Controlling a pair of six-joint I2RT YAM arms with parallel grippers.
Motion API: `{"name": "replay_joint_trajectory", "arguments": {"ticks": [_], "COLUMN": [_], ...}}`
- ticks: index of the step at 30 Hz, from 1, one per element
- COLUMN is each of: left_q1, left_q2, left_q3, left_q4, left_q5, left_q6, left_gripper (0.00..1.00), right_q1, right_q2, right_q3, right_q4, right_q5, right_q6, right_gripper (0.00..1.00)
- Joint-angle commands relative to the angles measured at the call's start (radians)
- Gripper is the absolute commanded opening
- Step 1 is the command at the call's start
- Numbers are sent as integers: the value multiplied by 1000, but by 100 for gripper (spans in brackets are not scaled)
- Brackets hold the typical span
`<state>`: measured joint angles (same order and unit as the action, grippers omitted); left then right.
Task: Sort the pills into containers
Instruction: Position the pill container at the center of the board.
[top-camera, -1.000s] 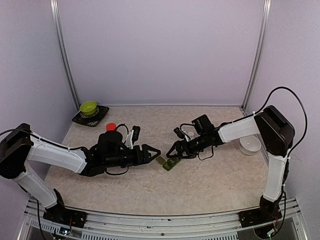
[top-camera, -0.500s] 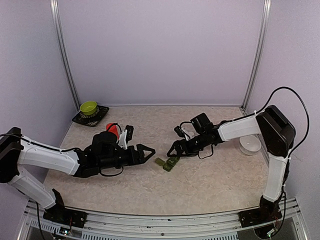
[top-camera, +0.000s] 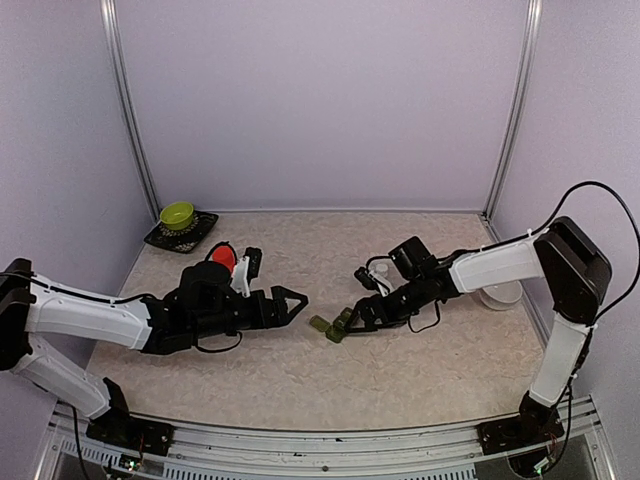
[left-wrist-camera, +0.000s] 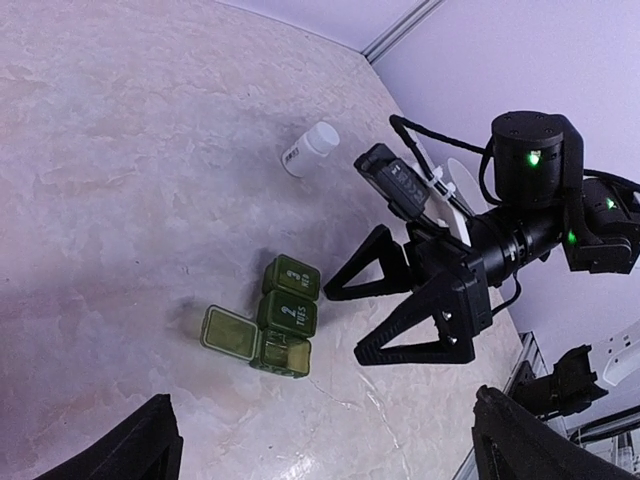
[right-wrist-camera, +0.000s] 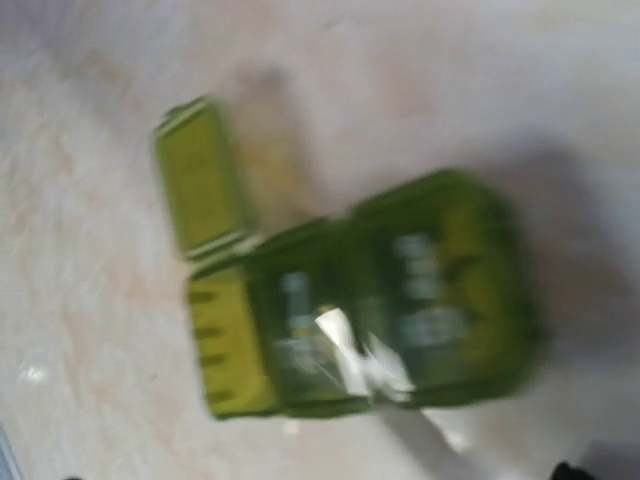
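Observation:
The dark green strip of three containers (top-camera: 333, 328) lies mid-table. In the left wrist view the strip (left-wrist-camera: 290, 300) has two lids shut and the near compartment's lid (left-wrist-camera: 228, 330) swung open. My right gripper (top-camera: 351, 317) is open and empty just right of the strip, its black fingers (left-wrist-camera: 400, 330) spread beside it. The right wrist view shows the strip (right-wrist-camera: 400, 290) close and blurred. My left gripper (top-camera: 297, 299) is open and empty, a short way left of the strip. No pills can be made out.
A red bottle (top-camera: 222, 256) stands behind my left arm. A small white bottle (top-camera: 378, 268) lies behind the strip, also in the left wrist view (left-wrist-camera: 310, 150). A white dish (top-camera: 500, 293) sits at the right. A green bowl (top-camera: 177, 214) on a black tray is at the back left.
My right gripper has come a little nearer, close against the strip's right side. My left gripper has drawn back a little to the left. The strip has not moved.

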<state>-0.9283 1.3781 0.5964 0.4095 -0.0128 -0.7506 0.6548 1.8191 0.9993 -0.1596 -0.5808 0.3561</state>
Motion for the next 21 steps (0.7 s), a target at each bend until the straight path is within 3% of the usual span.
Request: {"name": "replay_joint_trajectory", "arguments": {"ticks": [1, 13, 21], "left_q1": [-4, 2, 6], "left_q2": [-29, -62, -57], "left_q3": [25, -7, 3], "left_q4": [-33, -38, -43], "left_q5": [-33, -44, -40], "left_q6": [30, 25, 37], "left_gripper": [99, 99, 99], "right_q1": [42, 93, 106], "right_q2": [51, 171, 164], "right_q3": [40, 183, 181], "right_q4": [14, -1, -4], "right_q5": [-50, -85, -86], "right_q6": [-24, -30, -29], "right_gripper": [100, 100, 100]}}
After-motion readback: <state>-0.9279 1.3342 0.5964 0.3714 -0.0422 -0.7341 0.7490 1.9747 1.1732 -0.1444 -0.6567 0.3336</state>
